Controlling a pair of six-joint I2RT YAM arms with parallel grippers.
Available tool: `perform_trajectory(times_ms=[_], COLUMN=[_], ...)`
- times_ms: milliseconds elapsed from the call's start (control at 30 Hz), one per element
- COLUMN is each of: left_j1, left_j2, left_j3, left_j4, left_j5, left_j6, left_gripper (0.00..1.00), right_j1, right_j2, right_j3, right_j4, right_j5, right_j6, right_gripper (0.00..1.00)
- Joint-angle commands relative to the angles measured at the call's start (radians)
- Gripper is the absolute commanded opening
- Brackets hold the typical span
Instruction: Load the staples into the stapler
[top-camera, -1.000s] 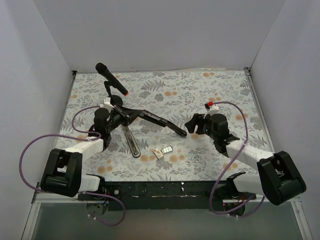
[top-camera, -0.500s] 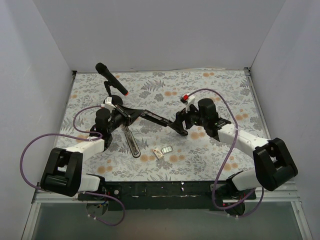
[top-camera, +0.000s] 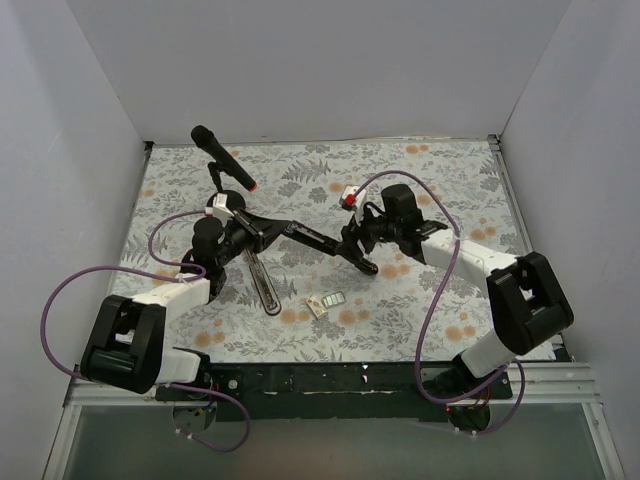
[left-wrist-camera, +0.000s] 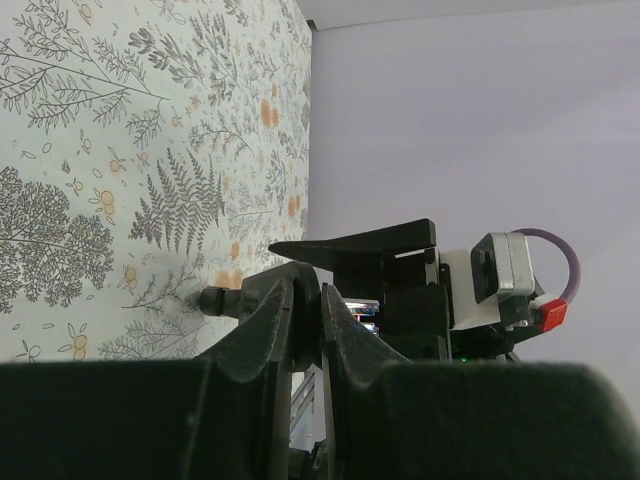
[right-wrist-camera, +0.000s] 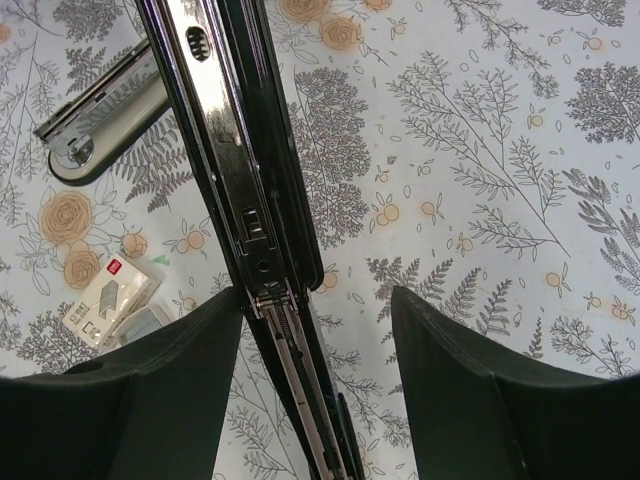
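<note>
The stapler (top-camera: 300, 238) is held up in the air, and its black top arm points right. My left gripper (top-camera: 232, 234) is shut on the stapler's hinge end; in the left wrist view (left-wrist-camera: 306, 292) its fingers pinch a black part. My right gripper (top-camera: 356, 242) is open around the arm's free end. In the right wrist view (right-wrist-camera: 315, 296) the arm and its metal rail (right-wrist-camera: 240, 190) run between the fingers, close to the left one. The staples box (top-camera: 328, 301) lies in front of the stapler and also shows in the right wrist view (right-wrist-camera: 115, 306).
A black microphone (top-camera: 222, 158) on a stand is at the back left, behind my left gripper. White walls close the table on three sides. The floral cloth (top-camera: 440, 190) covers the table.
My right arm has swung left from the right side of the table, and its open gripper now straddles the free end of the stapler's top arm. The left arm has stayed put.
</note>
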Motion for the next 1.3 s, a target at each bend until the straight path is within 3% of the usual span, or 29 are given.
perform_trajectory(times_ms=[0, 167, 267, 300, 367, 433, 467, 567, 800, 933, 1067, 1133, 1267], left_j1=[-0.008, -0.009, -0.011, -0.011, -0.011, -0.009, -0.009, -0.002, 0.084, 0.087, 0.08, 0.042, 0.0], left_j2=[-0.022, -0.011, -0.008, -0.008, -0.01, -0.017, -0.031, -0.08, -0.265, -0.393, -0.484, -0.525, -0.727], left_j3=[0.027, 0.027, 0.03, 0.032, 0.038, 0.046, 0.056, 0.079, 0.196, 0.265, 0.296, 0.274, 0.079], left_j4=[0.072, 0.083, 0.075, 0.074, 0.054, 0.025, -0.019, -0.153, -0.469, -0.638, -0.826, -0.839, -0.749], left_j5=[0.023, 0.033, 0.037, 0.042, 0.048, 0.045, 0.039, -0.015, -0.167, -0.326, -0.447, -0.576, -0.628], left_j6=[-0.028, -0.031, -0.025, -0.022, -0.002, 0.027, 0.073, 0.164, 0.476, 0.689, 0.907, 0.952, 1.003], left_gripper=[0.0, 0.0, 0.0, 0.0, 0.02, 0.13, 0.3, 0.57, 0.87, 0.97, 0.98, 0.98, 0.98], right_j1=[0.018, 0.036, 0.038, 0.038, 0.038, 0.04, 0.038, 0.038, 0.036, 0.03, 0.026, 0.027, 0.026], right_j2=[0.035, 0.054, 0.063, 0.063, 0.061, 0.061, 0.06, 0.067, 0.113, 0.146, 0.222, 0.254, 0.343], right_j3=[0.059, 0.074, 0.093, 0.096, 0.104, 0.108, 0.116, 0.134, 0.186, 0.208, 0.268, 0.316, 0.384], right_j4=[-0.038, -0.05, -0.076, -0.081, -0.09, -0.097, -0.125, -0.162, -0.261, -0.288, -0.353, -0.387, -0.458], right_j5=[-0.047, -0.036, -0.021, -0.009, 0.001, 0.019, 0.025, 0.057, 0.157, 0.194, 0.243, 0.252, 0.249], right_j6=[-0.084, -0.102, -0.124, -0.133, -0.154, -0.171, -0.188, -0.228, -0.326, -0.37, -0.418, -0.444, -0.481], right_gripper=[0.66, 0.55, 0.35, 0.18, 0.09, 0.04, 0.02, 0.01, 0.01, 0.01, 0.01, 0.01, 0.01])
